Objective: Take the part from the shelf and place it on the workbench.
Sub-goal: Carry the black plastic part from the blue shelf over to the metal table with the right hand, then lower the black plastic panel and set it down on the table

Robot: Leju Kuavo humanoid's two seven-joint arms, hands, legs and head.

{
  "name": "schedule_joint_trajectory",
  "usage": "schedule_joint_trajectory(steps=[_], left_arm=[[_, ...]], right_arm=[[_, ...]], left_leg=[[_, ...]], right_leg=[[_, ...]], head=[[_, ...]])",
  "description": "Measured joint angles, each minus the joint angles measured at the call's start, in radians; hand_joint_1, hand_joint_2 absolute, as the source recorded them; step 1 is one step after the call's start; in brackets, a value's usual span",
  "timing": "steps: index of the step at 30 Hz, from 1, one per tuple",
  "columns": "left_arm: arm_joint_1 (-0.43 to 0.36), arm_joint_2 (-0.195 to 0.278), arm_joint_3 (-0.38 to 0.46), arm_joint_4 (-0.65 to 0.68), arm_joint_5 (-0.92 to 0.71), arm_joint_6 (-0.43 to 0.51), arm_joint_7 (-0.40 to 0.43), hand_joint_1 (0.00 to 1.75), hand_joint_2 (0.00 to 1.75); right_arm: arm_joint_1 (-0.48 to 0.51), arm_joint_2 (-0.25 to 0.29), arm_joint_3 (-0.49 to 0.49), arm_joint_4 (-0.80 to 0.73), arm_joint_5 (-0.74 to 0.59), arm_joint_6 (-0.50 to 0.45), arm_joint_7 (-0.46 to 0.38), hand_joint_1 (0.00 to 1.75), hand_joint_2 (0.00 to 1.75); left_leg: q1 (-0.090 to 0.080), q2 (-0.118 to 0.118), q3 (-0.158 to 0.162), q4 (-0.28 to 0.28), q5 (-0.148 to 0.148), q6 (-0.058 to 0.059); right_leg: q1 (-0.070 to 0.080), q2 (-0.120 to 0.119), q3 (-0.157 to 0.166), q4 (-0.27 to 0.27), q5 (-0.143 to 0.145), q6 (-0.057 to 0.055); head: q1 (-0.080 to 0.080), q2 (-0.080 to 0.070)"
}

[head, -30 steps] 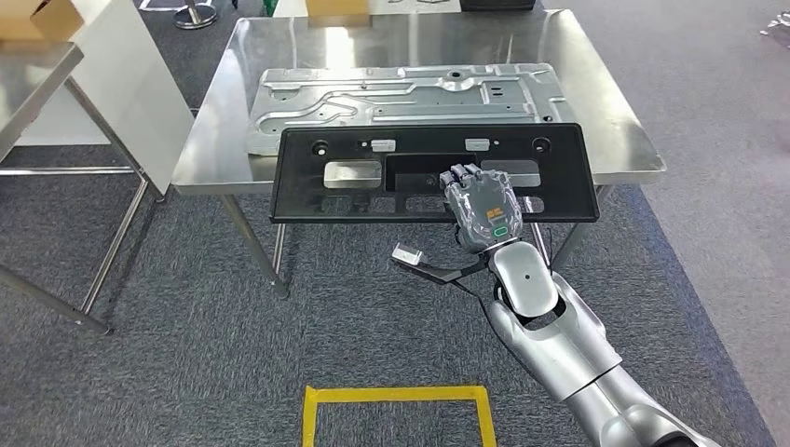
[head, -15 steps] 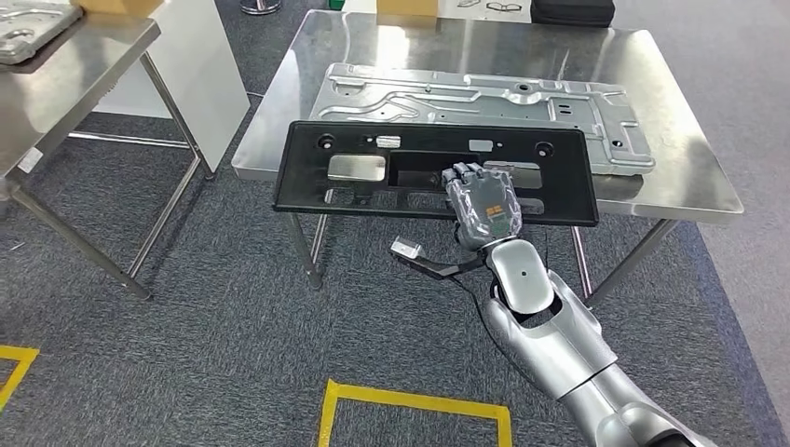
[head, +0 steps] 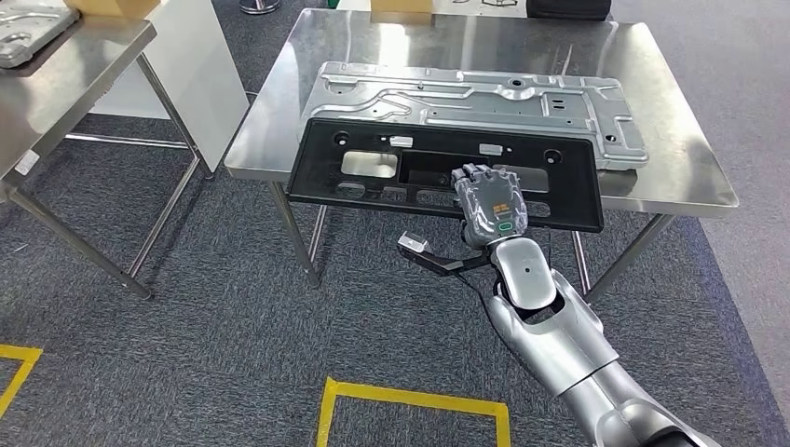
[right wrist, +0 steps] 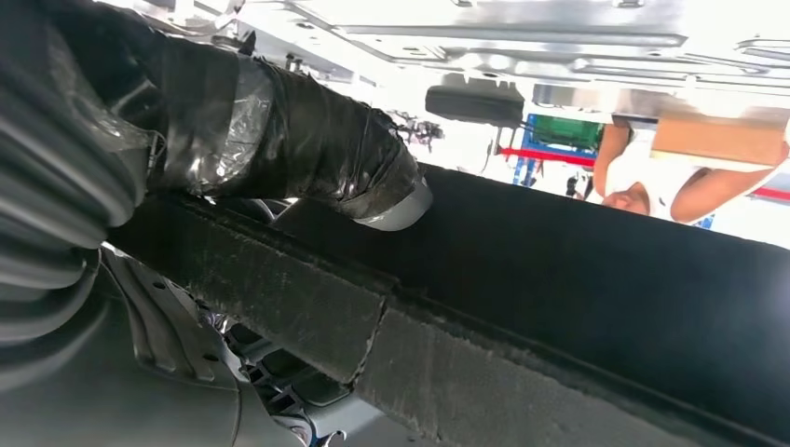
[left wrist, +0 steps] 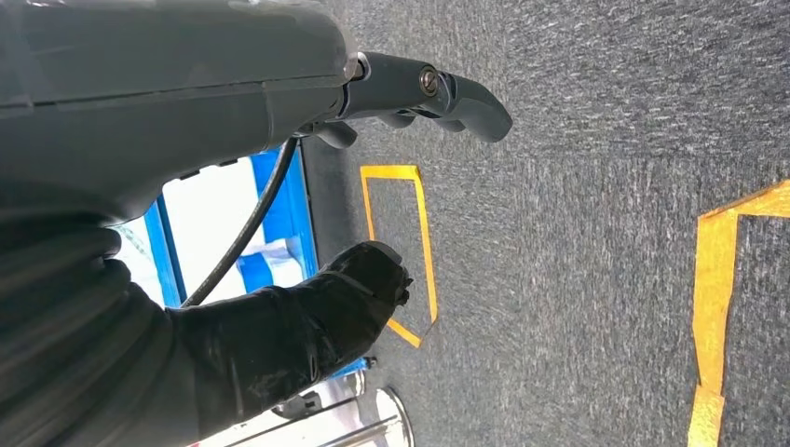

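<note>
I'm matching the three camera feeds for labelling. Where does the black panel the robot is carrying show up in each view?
Head view: black panel at centre, over the workbench's near edge.
Left wrist view: not in it.
Right wrist view: the dark slab across the picture.
Shared landmark: the right hand gripping it, seen at.

The right hand [head: 491, 200] covers part of the black part [head: 373, 172] — its fingertips curl out of sight; the part overlaps the metal panel's [head: 484, 98] near edge.
</note>
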State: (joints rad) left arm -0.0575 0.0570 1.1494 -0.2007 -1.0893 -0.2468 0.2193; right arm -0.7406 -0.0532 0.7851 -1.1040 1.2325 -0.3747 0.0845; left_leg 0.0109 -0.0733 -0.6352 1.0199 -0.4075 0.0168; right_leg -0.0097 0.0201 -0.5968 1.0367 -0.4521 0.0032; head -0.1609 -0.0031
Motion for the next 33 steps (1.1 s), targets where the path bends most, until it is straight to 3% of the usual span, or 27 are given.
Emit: schedule_joint_trajectory(steps=[3,5,8,9,10,12,13,15,17,19,20,22,24,26,28,30,31,33], left_arm=[[0.0,0.002,0.0,0.0,-0.002,0.0,-0.001,0.0,1.75],[0.0,0.002,0.0,0.0,-0.003,0.0,-0.001,0.0,1.75],[0.001,0.002,0.0,0.0,-0.003,0.0,-0.002,0.0,1.75],[0.001,0.002,0.0,0.0,-0.003,0.0,-0.002,0.0,1.75],[0.002,0.001,0.0,0.0,-0.003,0.0,-0.002,0.0,1.75],[0.003,0.0,0.0,0.0,-0.003,0.0,-0.002,0.0,1.75],[0.002,0.0,0.0,0.0,-0.003,0.001,-0.002,0.0,1.75],[0.002,0.0,0.0,0.0,-0.006,0.002,-0.003,0.0,1.75],[0.0,0.0,0.0,0.0,-0.009,0.003,-0.005,0.0,1.75],[0.0,0.0,0.0,0.0,-0.011,0.003,-0.006,0.0,1.75],[-0.001,0.0,0.0,0.0,-0.012,0.003,-0.006,0.0,1.75],[-0.002,0.0,0.0,0.0,-0.014,0.003,-0.007,0.0,1.75],[-0.001,0.0,0.0,0.0,-0.015,0.003,-0.008,0.0,1.75],[0.003,-0.001,0.0,0.0,-0.016,0.003,-0.008,0.0,1.75],[0.009,0.0,0.0,0.0,-0.017,0.003,-0.009,0.0,1.75],[0.011,0.0,0.0,0.0,-0.018,0.003,-0.01,0.0,1.75],[0.01,0.001,0.0,0.0,-0.018,0.002,-0.01,0.0,1.75],[0.007,0.0,0.0,0.0,-0.018,0.002,-0.012,0.0,1.75]], right_arm=[[0.002,0.002,-0.002,0.0,0.0,-0.001,0.0,1.75,1.75],[-0.001,0.002,-0.003,0.0,0.001,-0.002,0.0,1.75,1.75],[0.0,0.002,-0.004,0.001,0.001,-0.003,0.0,1.75,1.75],[0.003,0.002,-0.004,0.002,0.001,-0.003,0.0,1.75,1.75],[0.004,0.002,-0.004,0.004,0.001,-0.003,0.0,1.75,1.75],[0.005,0.002,-0.004,0.005,0.001,-0.003,0.0,1.75,1.75],[0.005,0.002,-0.004,0.006,0.002,-0.003,0.0,1.75,1.75],[0.005,0.002,-0.004,0.007,0.003,-0.002,0.0,1.75,1.75],[0.007,0.004,-0.004,0.008,0.004,-0.002,0.0,1.75,1.75],[0.007,0.008,-0.005,0.008,0.005,-0.002,0.0,1.75,1.75],[0.005,0.011,-0.006,0.008,0.006,-0.002,-0.001,1.75,1.75],[0.002,0.012,-0.006,0.009,0.008,-0.002,-0.002,1.75,1.75],[0.004,0.013,-0.006,0.012,0.008,-0.002,-0.003,1.75,1.75],[0.006,0.015,-0.006,0.016,0.008,-0.002,-0.003,1.75,1.75],[0.006,0.016,-0.006,0.018,0.008,-0.002,-0.003,1.75,1.75],[0.006,0.017,-0.006,0.021,0.009,-0.001,-0.003,1.75,1.75],[0.006,0.018,-0.006,0.022,0.009,-0.001,-0.003,1.75,1.75],[0.005,0.02,-0.006,0.022,0.009,-0.001,-0.003,1.75,1.75]], left_leg=[[0.001,0.001,0.018,-0.022,-0.005,0.018],[0.004,0.004,0.036,-0.031,-0.006,0.026],[0.005,0.007,0.04,-0.029,-0.01,0.025],[0.006,0.007,0.041,-0.026,-0.013,0.022],[0.007,0.006,0.043,-0.023,-0.018,0.018],[0.011,0.005,0.05,-0.01,-0.033,0.007],[0.012,0.004,0.051,-0.003,-0.04,0.001],[0.012,0.003,0.048,0.0,-0.049,-0.012],[0.012,0.002,0.05,0.001,-0.049,-0.024],[0.012,0.019,0.047,0.03,-0.049,-0.032],[0.012,0.033,0.029,0.067,-0.054,-0.035],[0.011,0.058,-0.045,0.187,-0.084,-0.04],[0.012,0.064,-0.118,0.272,-0.121,-0.043],[0.011,0.066,-0.134,0.236,-0.104,-0.037],[0.008,0.07,-0.108,0.105,-0.007,-0.023],[-0.001,0.077,-0.085,0.019,0.062,-0.011],[-0.006,0.077,-0.079,0.007,0.067,-0.007],[-0.007,0.074,-0.058,0.002,0.046,0.001]], right_leg=[[0.0,-0.002,-0.001,0.019,0.011,0.01],[-0.001,-0.007,-0.026,0.074,-0.026,0.017],[-0.006,-0.01,-0.116,0.236,-0.108,0.025],[-0.008,-0.011,-0.134,0.259,-0.109,0.028],[-0.011,-0.011,-0.134,0.247,-0.091,0.029],[-0.015,-0.01,-0.086,0.129,-0.019,0.031],[-0.015,-0.005,-0.062,0.07,0.0,0.031],[-0.009,0.002,-0.039,0.016,0.002,0.019],[-0.006,0.001,-0.031,0.011,0.0,-0.001],[-0.008,-0.005,-0.009,0.001,-0.001,-0.019],[-0.009,-0.009,0.005,-0.003,-0.006,-0.026],[-0.006,-0.018,0.027,-0.008,-0.021,-0.035],[-0.003,-0.025,0.049,-0.008,-0.04,-0.037],[-0.002,-0.029,0.076,-0.008,-0.062,-0.036],[0.0,-0.031,0.104,-0.008,-0.088,-0.032],[0.002,-0.032,0.124,-0.012,-0.111,-0.021],[0.003,-0.032,0.132,-0.013,-0.116,-0.014],[0.002,-0.032,0.138,-0.002,-0.107,-0.001]], head=[[0.0,0.0],[0.002,0.0],[0.002,0.0],[0.002,0.0],[0.002,0.0],[0.002,0.0],[0.002,0.0],[0.002,0.0],[0.002,0.0],[0.002,0.0],[0.002,0.0],[0.002,0.0],[0.002,0.0],[0.002,0.0],[0.002,0.0],[0.002,0.0],[0.002,0.0],[0.002,0.0]])
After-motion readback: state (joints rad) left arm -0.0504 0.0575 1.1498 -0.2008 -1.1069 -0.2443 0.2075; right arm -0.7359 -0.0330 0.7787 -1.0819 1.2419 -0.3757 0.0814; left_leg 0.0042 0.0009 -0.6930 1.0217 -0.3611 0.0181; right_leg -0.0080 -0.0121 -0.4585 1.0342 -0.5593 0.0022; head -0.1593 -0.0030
